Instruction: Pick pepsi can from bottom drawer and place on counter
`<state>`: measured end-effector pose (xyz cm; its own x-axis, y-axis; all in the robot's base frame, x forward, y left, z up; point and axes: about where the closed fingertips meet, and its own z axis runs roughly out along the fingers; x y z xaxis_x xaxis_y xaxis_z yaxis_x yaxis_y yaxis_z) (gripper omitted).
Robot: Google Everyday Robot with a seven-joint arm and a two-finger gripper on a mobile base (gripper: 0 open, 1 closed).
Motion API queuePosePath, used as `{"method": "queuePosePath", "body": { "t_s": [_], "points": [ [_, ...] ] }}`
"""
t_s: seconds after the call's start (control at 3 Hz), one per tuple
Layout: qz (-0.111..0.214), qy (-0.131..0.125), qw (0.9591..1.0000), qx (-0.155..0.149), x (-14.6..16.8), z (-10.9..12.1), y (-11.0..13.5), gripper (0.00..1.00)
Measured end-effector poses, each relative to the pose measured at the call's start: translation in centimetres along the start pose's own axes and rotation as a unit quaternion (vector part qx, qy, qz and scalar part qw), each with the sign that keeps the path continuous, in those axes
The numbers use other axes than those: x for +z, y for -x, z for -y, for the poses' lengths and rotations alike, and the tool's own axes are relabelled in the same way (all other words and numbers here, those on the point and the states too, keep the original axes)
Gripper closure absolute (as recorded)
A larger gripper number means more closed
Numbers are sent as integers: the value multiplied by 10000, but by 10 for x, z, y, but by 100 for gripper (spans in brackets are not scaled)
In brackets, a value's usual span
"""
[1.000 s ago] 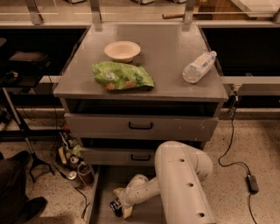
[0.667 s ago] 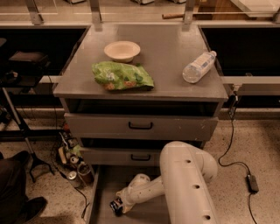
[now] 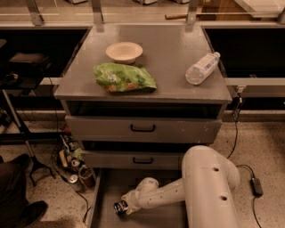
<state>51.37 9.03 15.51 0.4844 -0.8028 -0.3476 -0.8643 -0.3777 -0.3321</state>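
Grey and scuffed, the counter [image 3: 169, 49] carries a bowl [image 3: 124, 51] at eleven o'clock, a green chip bag [image 3: 124, 78] at seven and a water bottle [image 3: 202, 68] at three. Below, the bottom drawer [image 3: 138, 182] stands open. At its seven o'clock the gripper [image 3: 124, 206] closes on the pepsi can [image 3: 118, 208].

You faced a dim room with a speckled beige stone floor [image 3: 267, 144].
A black power cable [image 3: 234, 133] crossed it at right, a black metal stand [image 3: 32, 161] stood left, grey metal posts [image 3: 96, 13] rose behind; the gripper [image 3: 121, 207] hung low in front.
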Motion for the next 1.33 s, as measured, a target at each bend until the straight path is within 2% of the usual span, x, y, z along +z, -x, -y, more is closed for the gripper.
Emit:
{"method": "queuePosePath", "body": {
  "t_s": [0.33,0.67,1.0,1.33],
  "points": [
    [177,-205,9996,-8,-31,-16,-4,100],
    [362,-336,9988,-51,-73,-35,-11,100],
    [488,-256,9984,-103,-122,-48,-13,100],
    [614,-71,9976,-298,-171,-43,-2,100]
  ]
}}
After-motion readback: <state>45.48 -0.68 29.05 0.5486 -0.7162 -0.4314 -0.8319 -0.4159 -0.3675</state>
